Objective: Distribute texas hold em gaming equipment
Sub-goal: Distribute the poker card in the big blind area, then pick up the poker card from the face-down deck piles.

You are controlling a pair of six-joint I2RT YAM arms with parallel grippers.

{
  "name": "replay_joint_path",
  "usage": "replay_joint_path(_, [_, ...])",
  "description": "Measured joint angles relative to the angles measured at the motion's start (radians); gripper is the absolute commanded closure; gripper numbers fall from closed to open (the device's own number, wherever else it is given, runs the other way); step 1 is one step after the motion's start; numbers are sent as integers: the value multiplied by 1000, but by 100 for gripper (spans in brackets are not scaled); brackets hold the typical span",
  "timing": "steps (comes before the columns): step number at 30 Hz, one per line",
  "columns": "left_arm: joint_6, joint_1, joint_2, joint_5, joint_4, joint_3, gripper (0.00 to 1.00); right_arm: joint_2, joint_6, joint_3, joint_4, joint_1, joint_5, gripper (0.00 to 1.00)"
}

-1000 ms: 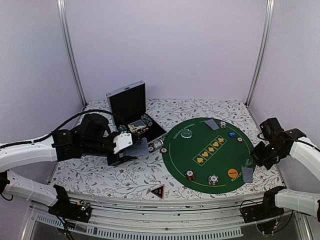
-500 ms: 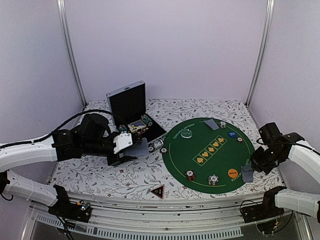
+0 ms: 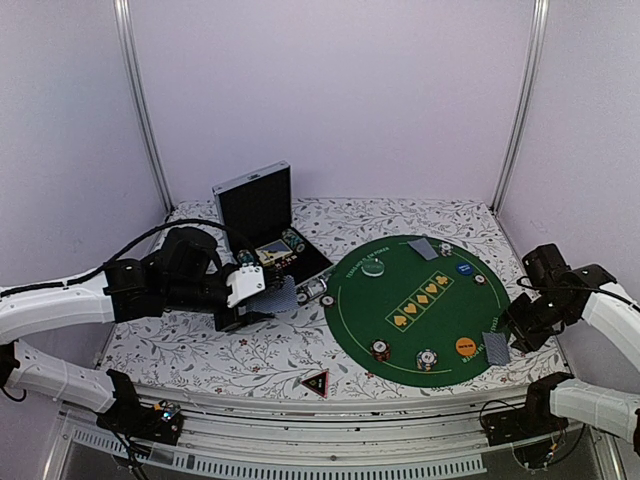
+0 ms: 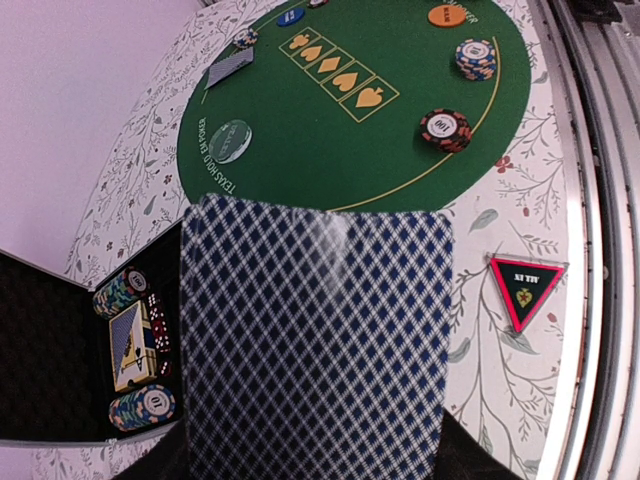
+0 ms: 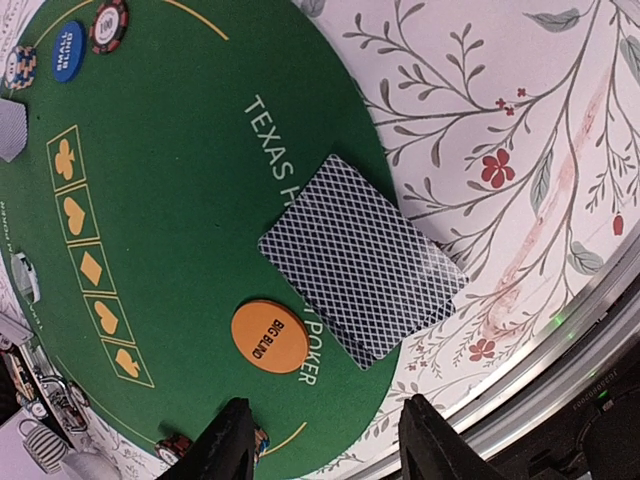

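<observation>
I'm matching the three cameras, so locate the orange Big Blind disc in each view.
Top external: orange disc on the green mat's near-right edge.
Left wrist: at the top edge, right of centre.
Right wrist: lower centre, beside the face-down card.
Shared landmark: the yellow row of suit boxes.

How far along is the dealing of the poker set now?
Done: the dealt card lies across the right edge of the green mat, clear of the open right hand; a far card, chip stacks and an orange disc are set out. In hand: the left hand grips the next card. Left: spare chips sit in the case; the triangle lies off the mat.
</observation>
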Motion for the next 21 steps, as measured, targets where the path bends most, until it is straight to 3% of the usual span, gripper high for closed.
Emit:
replay_joint_path(7, [0, 0, -4, 5, 0, 0, 41, 20, -49, 127, -3, 0, 14, 47])
replay_joint_path(13, [7, 0, -8, 10, 0, 0, 41, 173, -262, 257, 262, 31, -65, 46])
replay_joint_path(17, [19, 0, -14, 21, 0, 0, 41, 272, -440, 343, 476, 194, -128, 39])
replay_joint_path(21, [37, 0, -28, 34, 3, -3, 41, 465, -672, 557, 646, 455, -254, 28])
